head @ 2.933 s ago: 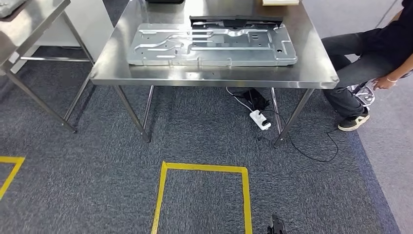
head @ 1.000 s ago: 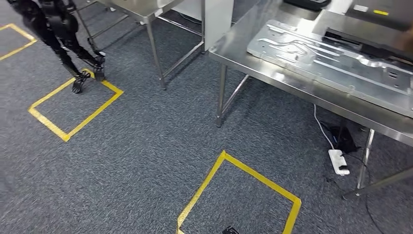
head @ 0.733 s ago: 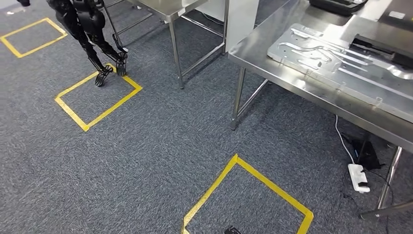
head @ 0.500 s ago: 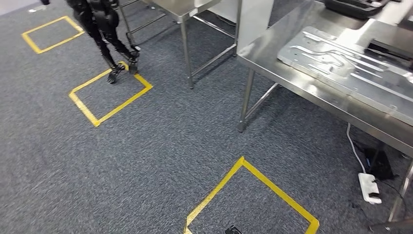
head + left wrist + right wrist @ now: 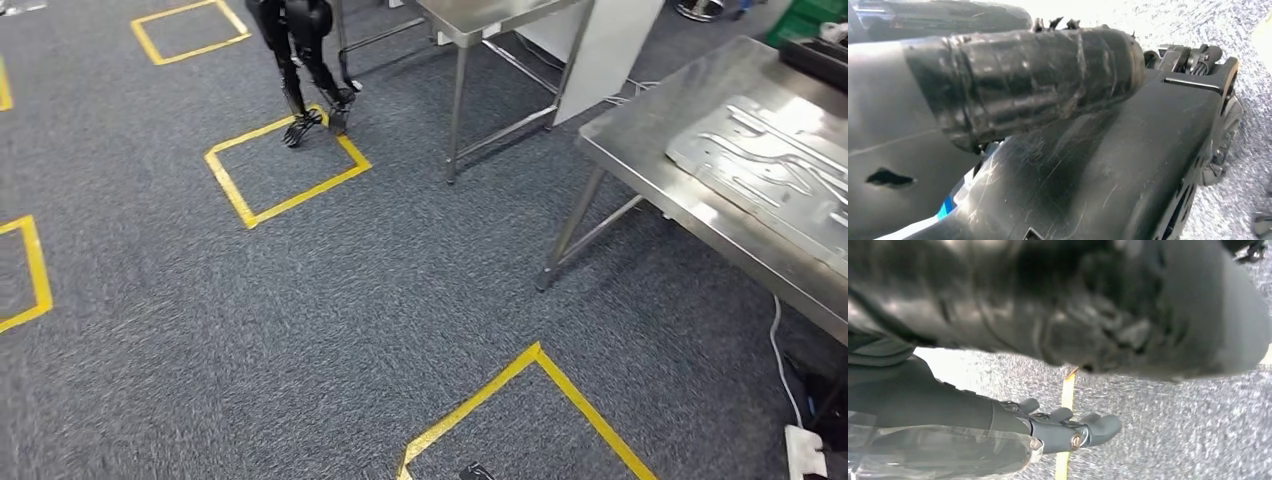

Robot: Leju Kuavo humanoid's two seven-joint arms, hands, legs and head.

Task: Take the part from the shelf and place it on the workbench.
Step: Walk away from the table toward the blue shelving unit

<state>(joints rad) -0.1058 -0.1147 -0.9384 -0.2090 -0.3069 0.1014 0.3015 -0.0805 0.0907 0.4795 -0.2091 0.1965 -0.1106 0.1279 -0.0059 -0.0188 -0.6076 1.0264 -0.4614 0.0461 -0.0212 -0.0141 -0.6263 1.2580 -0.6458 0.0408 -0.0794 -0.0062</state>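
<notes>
Carpet (image 5: 300, 300), grey and marked with yellow tape squares (image 5: 285, 170), takes up most of the head view, with wide open floor between the tables and the nearest taped outline (image 5: 530, 410). A steel workbench (image 5: 640, 150) enters from the right, its near corner pointing toward the centre, and a ribbed metal plate (image 5: 770, 170) lies on it close to the front edge. A second steel table (image 5: 490, 15) stands farther back, and the black legs of another robot (image 5: 300, 60) are seen at the far corner of one tape square. Compared with the earlier frames, the whole picture has swung: the workbench, once square ahead, is now pushed to the right edge, which is a turn of the camera and not a move of the things. The right hand (image 5: 1068, 427) is seen in its wrist view hanging over carpet and a yellow line, fingers stretched and holding nothing. The left hand's state cannot be told. The part to be fetched and its shelf cannot be made out.
</notes>
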